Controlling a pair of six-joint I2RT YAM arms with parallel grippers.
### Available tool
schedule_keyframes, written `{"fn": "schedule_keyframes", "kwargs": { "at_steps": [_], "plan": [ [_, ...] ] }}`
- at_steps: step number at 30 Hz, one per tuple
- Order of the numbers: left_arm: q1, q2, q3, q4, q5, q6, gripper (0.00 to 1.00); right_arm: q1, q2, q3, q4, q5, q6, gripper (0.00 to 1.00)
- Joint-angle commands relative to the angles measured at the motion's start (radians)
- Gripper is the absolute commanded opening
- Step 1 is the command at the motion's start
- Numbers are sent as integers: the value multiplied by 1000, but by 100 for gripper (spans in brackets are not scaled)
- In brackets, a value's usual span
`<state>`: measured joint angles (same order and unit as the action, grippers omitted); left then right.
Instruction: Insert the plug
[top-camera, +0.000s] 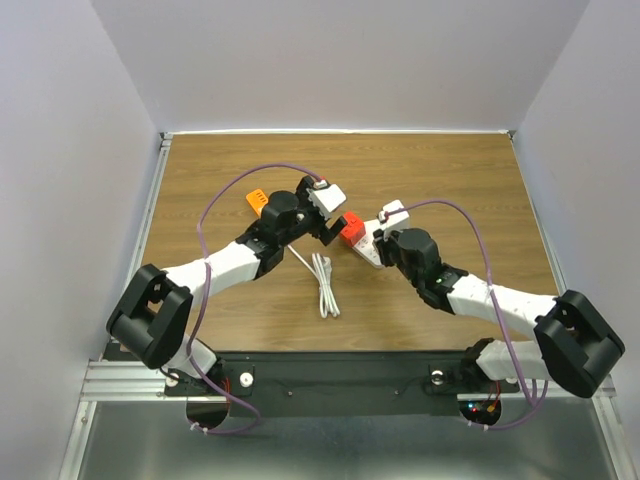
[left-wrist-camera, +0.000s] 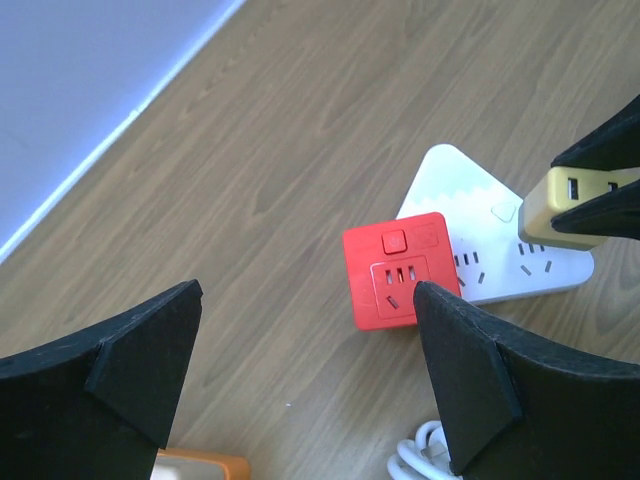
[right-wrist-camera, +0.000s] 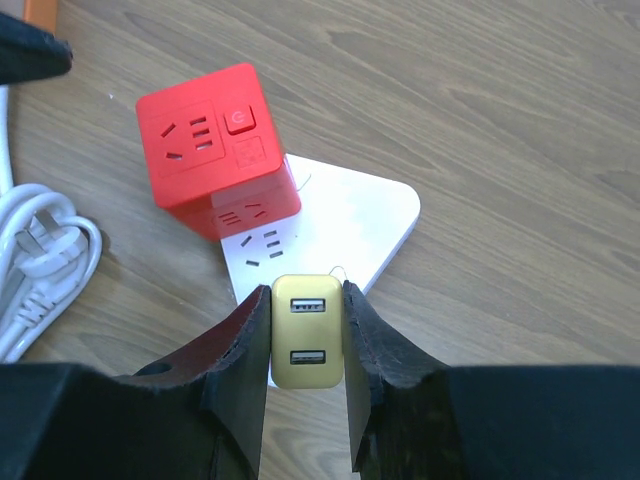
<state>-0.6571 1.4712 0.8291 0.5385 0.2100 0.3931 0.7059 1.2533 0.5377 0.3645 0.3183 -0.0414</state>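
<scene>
Pinching yellow plug (right-wrist-camera: 308, 352) w/ our right gripper (right-wrist-camera: 306, 300) at white strip (right-wrist-camera: 352, 213), mid-desk (top-camera: 450, 180); left gripper (left-wrist-camera: 308, 292) spread over red cube (left-wrist-camera: 398, 270).

Brown wood-grain tabletop (top-camera: 450, 180), currently carrying three loose items. Flat white plastic power strip (right-wrist-camera: 345, 215) is lying near the centre. Bundled white cable (top-camera: 324, 285) is lying nearer the arm bases. Small orange plastic block (top-camera: 257, 201) is resting left of both.

Prongs of yellow plug (right-wrist-camera: 308, 335) out of sight
</scene>
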Motion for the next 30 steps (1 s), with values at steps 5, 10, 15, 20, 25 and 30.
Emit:
{"fn": "schedule_keyframes", "kwargs": {
  "at_steps": [5, 10, 15, 20, 25, 30],
  "plan": [
    [7, -18, -16, 92, 46, -2, 99, -6, 37, 54, 8, -42, -74, 0],
    [8, -5, -15, 92, 37, 0, 99, -6, 81, 64, 28, -67, -110, 1],
    [8, -8, -18, 92, 34, 6, 99, -5, 100, 70, 34, -64, -129, 0],
    [10, -2, -18, 92, 39, 6, 99, -6, 100, 73, 25, -44, -129, 0],
    [8, 8, -13, 87, 49, 10, 99, -5, 75, 65, 17, -22, -123, 0],
    [8, 14, -5, 80, 52, 12, 98, -5, 57, 59, 8, -21, -118, 0]
  ]
}}
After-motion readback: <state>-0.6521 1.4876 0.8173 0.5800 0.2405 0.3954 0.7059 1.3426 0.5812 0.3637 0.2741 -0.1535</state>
